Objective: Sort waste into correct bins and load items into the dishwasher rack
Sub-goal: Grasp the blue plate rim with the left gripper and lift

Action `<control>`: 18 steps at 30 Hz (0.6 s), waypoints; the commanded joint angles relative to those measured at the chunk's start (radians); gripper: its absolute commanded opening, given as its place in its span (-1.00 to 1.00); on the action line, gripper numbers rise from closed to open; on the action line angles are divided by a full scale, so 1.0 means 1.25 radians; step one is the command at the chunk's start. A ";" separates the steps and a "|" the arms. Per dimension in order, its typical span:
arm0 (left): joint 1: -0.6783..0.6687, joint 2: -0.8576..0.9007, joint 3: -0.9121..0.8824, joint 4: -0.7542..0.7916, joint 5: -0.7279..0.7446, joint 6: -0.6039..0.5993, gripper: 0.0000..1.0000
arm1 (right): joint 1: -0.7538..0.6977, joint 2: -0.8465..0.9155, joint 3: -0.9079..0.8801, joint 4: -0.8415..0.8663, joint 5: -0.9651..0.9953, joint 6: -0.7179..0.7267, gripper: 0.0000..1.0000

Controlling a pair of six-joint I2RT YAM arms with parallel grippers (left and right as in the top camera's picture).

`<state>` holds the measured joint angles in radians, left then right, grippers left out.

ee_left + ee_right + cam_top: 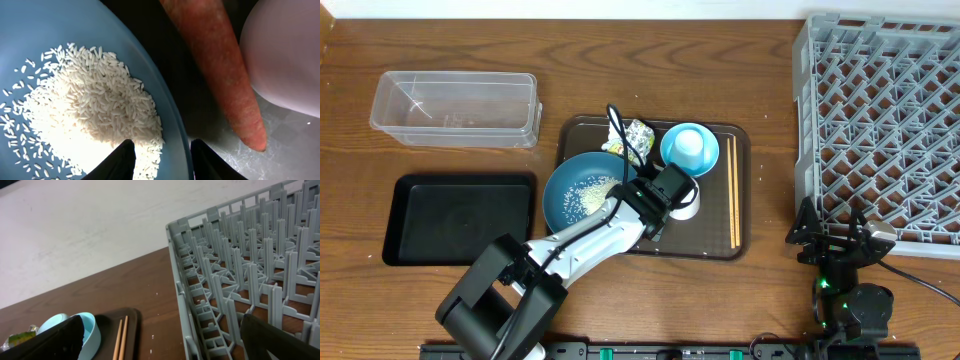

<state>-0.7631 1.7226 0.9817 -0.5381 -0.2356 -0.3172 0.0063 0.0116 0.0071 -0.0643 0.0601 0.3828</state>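
My left gripper stands open astride the right rim of the wide blue bowl. One finger hangs over the loose rice inside, the other outside the rim. Just right of the bowl lie an orange carrot and a white cup. A crumpled wrapper, a small light-blue bowl and wooden chopsticks also sit on the brown tray. My right gripper is wide open and empty beside the grey dishwasher rack.
A clear plastic tub stands at the back left, with a shallow black tray in front of it. The rack's raised wall rises close on the right gripper's right side.
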 commanded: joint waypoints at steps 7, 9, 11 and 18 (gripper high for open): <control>0.000 0.005 -0.022 0.003 -0.007 -0.002 -0.20 | 0.006 -0.005 -0.001 -0.003 0.005 0.004 0.99; 0.001 0.005 -0.022 0.004 -0.007 -0.001 -0.21 | 0.006 -0.005 -0.001 -0.003 0.005 0.004 0.99; 0.000 0.005 -0.022 0.005 -0.007 -0.002 -0.28 | 0.006 -0.005 -0.001 -0.003 0.005 0.004 0.99; 0.000 0.005 -0.022 0.005 -0.013 -0.001 -0.50 | 0.006 -0.005 -0.001 -0.003 0.005 0.004 0.99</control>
<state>-0.7631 1.7226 0.9688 -0.5323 -0.2356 -0.3183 0.0063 0.0116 0.0071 -0.0643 0.0601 0.3828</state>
